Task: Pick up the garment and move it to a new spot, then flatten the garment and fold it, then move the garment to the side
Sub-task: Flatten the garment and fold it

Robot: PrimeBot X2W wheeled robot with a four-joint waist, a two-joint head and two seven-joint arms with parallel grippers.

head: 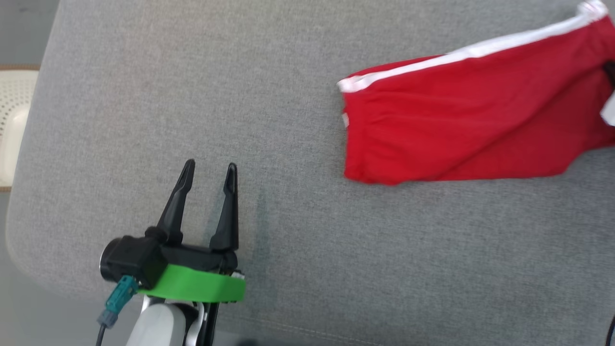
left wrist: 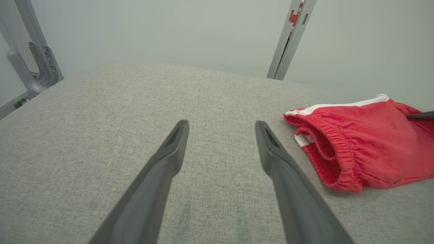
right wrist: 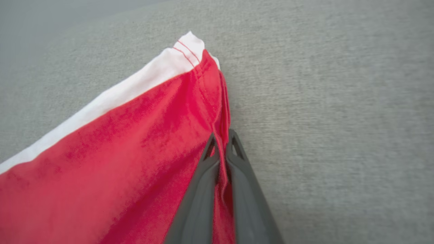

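Garment (head: 461, 120), red with a white stripe, lies doubled over on the right side of the grey cushion (head: 288, 264), its edge pinched between the closed fingers of the right gripper (right wrist: 222, 136), while the left gripper (head: 210, 170) hovers well apart over the cushion, fingers spread wide
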